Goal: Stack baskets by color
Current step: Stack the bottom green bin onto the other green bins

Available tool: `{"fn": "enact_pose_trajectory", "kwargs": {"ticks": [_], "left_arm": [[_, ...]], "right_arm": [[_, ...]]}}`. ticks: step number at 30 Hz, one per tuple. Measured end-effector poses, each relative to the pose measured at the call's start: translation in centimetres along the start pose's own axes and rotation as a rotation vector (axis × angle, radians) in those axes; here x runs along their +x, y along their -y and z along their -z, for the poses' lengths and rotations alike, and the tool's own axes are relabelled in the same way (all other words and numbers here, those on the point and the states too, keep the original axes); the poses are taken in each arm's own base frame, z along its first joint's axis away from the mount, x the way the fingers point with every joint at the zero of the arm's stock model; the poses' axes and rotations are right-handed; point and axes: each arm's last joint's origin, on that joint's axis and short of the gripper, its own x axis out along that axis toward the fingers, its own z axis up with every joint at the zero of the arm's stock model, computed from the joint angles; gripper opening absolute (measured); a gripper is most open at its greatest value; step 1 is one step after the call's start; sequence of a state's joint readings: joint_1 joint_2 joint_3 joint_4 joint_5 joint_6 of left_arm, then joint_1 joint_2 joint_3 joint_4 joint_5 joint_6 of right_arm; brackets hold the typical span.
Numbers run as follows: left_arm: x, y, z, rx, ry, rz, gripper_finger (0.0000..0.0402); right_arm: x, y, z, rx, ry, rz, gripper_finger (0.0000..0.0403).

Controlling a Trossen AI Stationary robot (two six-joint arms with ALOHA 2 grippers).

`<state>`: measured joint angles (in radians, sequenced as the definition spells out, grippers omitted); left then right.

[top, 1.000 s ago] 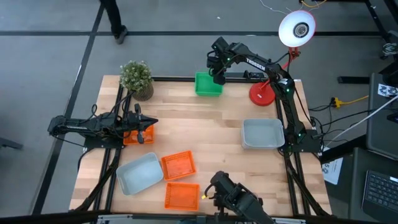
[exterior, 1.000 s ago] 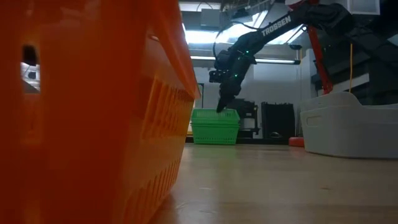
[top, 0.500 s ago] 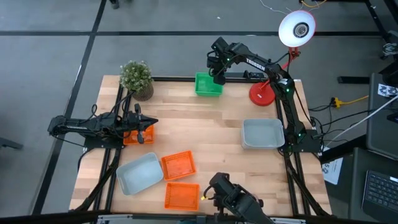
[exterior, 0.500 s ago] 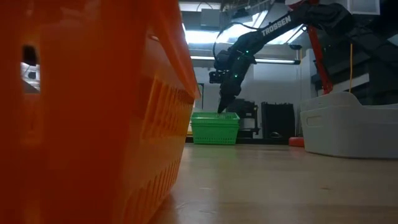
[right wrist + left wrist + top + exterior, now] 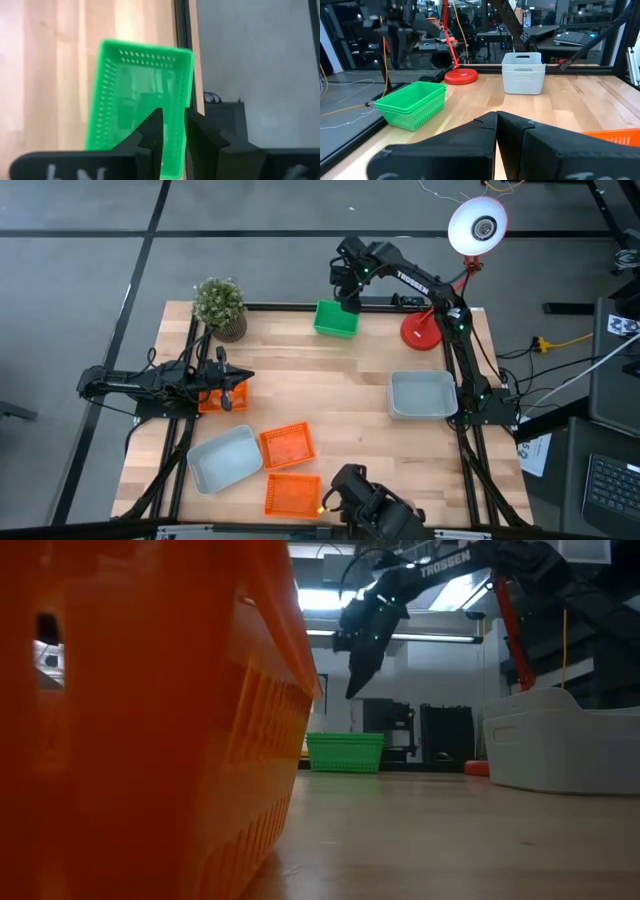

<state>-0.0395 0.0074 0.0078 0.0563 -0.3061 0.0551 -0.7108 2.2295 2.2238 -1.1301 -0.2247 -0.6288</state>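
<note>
Right gripper (image 5: 352, 690) hangs clear above the green basket (image 5: 335, 317), fingers slightly apart and empty, basket resting on the bench (image 5: 330, 390); left gripper (image 5: 238, 391) idles, fingers together.

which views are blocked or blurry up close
Low view: an orange basket right at the lens fills the left half, blurred. Left wrist view: the left pincer, shut, is a soft dark mass. Right wrist view: the right pincer overlaps the green basket.
</note>
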Motion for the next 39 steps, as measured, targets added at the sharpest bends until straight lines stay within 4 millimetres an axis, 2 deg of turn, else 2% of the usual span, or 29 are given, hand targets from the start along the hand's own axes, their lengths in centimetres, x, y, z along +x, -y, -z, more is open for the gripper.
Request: {"fn": "enact_pose_trajectory", "kwargs": {"ticks": [4,10,15,20,23,26,30,34,39], "left_arm": [[0.0,0.0,0.0,0.000,0.000,0.001,0.0000],[0.0,0.0,0.0,0.000,0.000,0.001,0.0000],[0.0,0.0,0.0,0.000,0.000,0.000,0.0000],[0.0,0.0,0.0,0.000,0.000,0.000,0.0000],[0.0,0.0,0.0,0.000,0.000,0.001,0.0000],[0.0,0.0,0.0,0.000,0.000,0.000,0.0000],[0.0,0.0,0.0,0.000,0.000,0.001,0.0000],[0.0,0.0,0.0,0.000,0.000,0.000,0.0000],[0.0,0.0,0.0,0.000,0.000,0.001,0.0000]], "right_arm": [[-0.8,-0.8,-0.9,-0.017,0.062,-0.070,0.0079],[-0.7,-2.4,-2.0,-0.044,0.153,-0.218,0.0079],[-0.5,-3.6,-2.5,-0.064,0.140,-0.243,0.0079],[-0.5,-3.9,-2.1,-0.106,0.102,-0.271,0.0079],[-0.5,-3.8,-1.9,-0.133,0.065,-0.235,0.0079],[-0.3,-3.2,-2.0,-0.132,0.019,-0.098,0.0079],[0.6,-2.5,-2.1,-0.108,-0.005,0.041,0.0079],[2.7,-3.0,-0.6,-0.165,-0.070,-0.032,0.0079],[6.6,-3.4,1.8,-0.161,-0.125,-0.059,0.0079]]}}
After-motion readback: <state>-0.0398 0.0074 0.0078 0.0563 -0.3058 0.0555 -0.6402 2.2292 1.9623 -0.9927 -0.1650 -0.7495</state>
